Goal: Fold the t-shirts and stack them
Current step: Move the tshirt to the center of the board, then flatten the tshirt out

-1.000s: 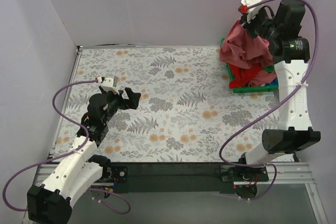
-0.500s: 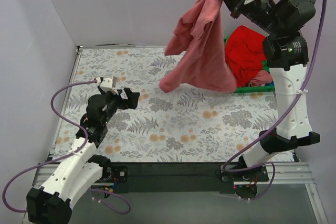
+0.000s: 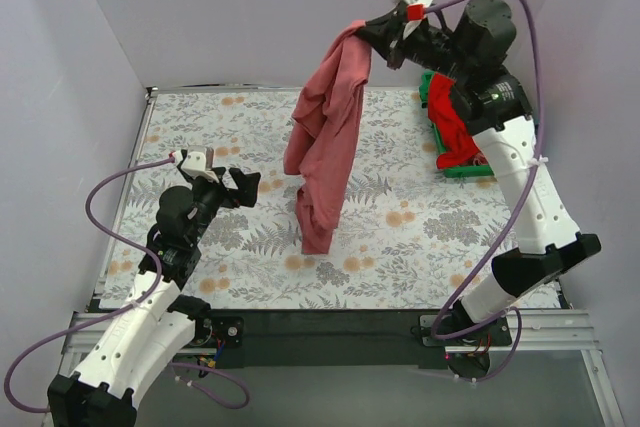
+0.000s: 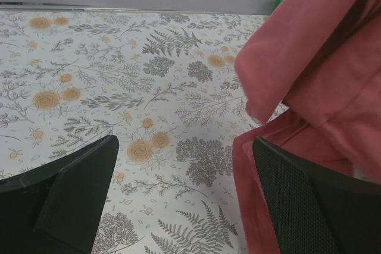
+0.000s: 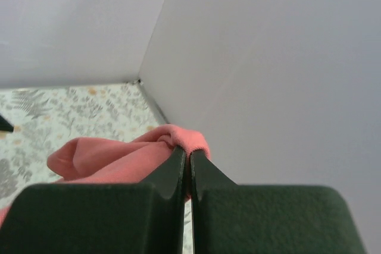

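Observation:
A dusty rose-pink t-shirt (image 3: 325, 137) hangs in the air over the middle of the table, its lower end reaching down to the floral cloth. My right gripper (image 3: 362, 29) is shut on its top edge, high above the table; in the right wrist view the pink t-shirt (image 5: 178, 138) bunches over the closed tips of the right gripper (image 5: 189, 157). A bright red t-shirt (image 3: 448, 122) lies in the green basket (image 3: 462, 169) at the back right. My left gripper (image 3: 252, 188) stands open low on the left; the left gripper (image 4: 184, 168) holds nothing, and the pink t-shirt (image 4: 321, 81) hangs just right of it.
The table is covered by a floral-patterned cloth (image 3: 230, 137). Pale walls close the back and both sides. The right arm (image 3: 520, 177) arches over the basket. A black rail (image 3: 330, 332) runs along the near edge between the arm bases.
My right gripper has lifted the rose-pink t-shirt out of the basket and swung it left over the table, where it now hangs long. The left arm has barely moved.

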